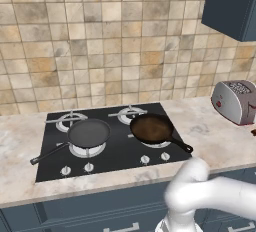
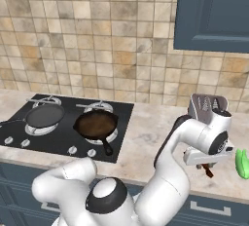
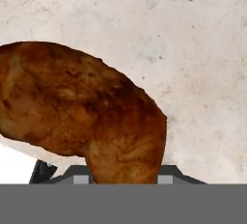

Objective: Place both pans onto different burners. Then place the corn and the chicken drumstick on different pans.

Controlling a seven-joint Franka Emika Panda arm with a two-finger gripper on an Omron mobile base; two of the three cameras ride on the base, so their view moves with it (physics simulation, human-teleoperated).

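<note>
The glossy reddish-brown curved chicken drumstick (image 3: 87, 117) sits between the jaws of the dark two-finger gripper (image 2: 208, 168), which are closed narrow on it, just over the pale marble counter (image 2: 155, 137). The bright green oblong corn (image 2: 241, 163) lies near on the counter. The dark grey round pan (image 1: 89, 132) and the reddish-brown round pan (image 1: 151, 128) each stand on a silver-ringed burner (image 1: 71, 121) of the black cooktop (image 1: 115, 163).

Two pans, dark grey (image 1: 89, 132) and reddish-brown (image 1: 151, 128), sit on front burners (image 1: 87, 149); glossy brown drumstick (image 3: 87, 117).
</note>
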